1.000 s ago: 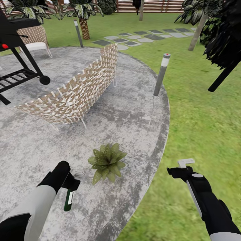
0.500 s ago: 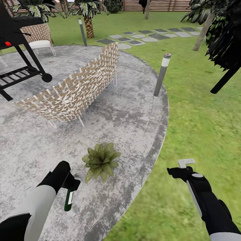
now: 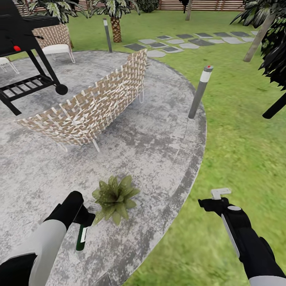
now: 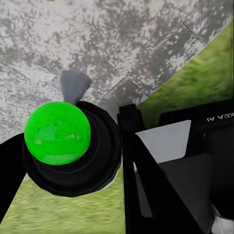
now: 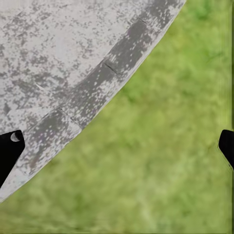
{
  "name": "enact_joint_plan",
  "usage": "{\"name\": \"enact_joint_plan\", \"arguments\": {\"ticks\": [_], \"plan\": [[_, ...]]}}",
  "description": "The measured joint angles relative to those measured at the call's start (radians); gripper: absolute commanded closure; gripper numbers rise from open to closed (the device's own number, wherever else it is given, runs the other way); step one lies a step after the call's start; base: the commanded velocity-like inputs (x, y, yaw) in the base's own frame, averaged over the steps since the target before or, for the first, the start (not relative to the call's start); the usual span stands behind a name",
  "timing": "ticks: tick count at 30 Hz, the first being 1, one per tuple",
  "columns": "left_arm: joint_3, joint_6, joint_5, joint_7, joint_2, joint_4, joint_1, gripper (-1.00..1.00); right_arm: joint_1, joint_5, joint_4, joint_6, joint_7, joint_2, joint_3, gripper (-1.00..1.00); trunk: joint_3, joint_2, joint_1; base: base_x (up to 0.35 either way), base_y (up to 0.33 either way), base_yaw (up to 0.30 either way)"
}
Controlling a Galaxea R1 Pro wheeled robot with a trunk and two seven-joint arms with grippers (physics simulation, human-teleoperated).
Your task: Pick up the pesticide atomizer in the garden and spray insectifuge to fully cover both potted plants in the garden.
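In the head view my left gripper (image 3: 85, 217) is shut on the pesticide atomizer (image 3: 82, 237), a slim dark green bottle with a white label that hangs downward over the stone patio (image 3: 159, 147). The left wrist view looks onto the bottle's round green end (image 4: 57, 132), held between black fingers. One potted plant (image 3: 114, 197), a rosette of speckled green leaves, stands on the patio just right of that gripper. My right gripper (image 3: 215, 200) hovers open over the lawn (image 3: 246, 151) at the patio's edge. In the right wrist view its fingertips (image 5: 9, 146) stand wide apart with nothing between them.
A wicker sofa (image 3: 91, 107) stands mid-patio with a black grill (image 3: 24, 51) and a wicker chair (image 3: 53, 39) behind it. A grey bollard lamp (image 3: 200, 93) rises at the patio's right rim, another (image 3: 107, 35) farther back. Stepping stones (image 3: 186, 41), palms and a fence lie beyond.
The whole view has shifted, so the camera moved; the potted plant now appears lower and closer to my left gripper. Both arms hold the same pose.
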Motion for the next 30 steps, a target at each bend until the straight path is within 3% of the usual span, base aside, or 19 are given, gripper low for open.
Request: {"name": "enact_joint_plan", "arguments": {"ticks": [7, 20, 30], "plan": [[-0.001, 0.001, 0.000, 0.001, -0.001, -0.002, 0.001, 1.00, 0.000, 0.000, 0.000, 0.000, -0.001, 0.000, -0.001, -1.00, 0.000, 0.000, 0.000, 0.087, -0.077, 0.001], [-0.007, 0.000, 0.000, 0.003, -0.004, 0.000, 0.065, 1.00, 0.000, 0.000, 0.000, 0.000, -0.001, 0.000, -0.002, -1.00, 0.000, 0.000, 0.000, 0.000, -0.063, 0.000], [-0.005, 0.001, 0.003, 0.002, -0.016, -0.001, 0.059, 1.00, 0.000, 0.000, 0.000, 0.000, 0.000, 0.000, -0.001, -1.00, 0.000, 0.000, 0.000, 0.000, -0.017, 0.000]]}}
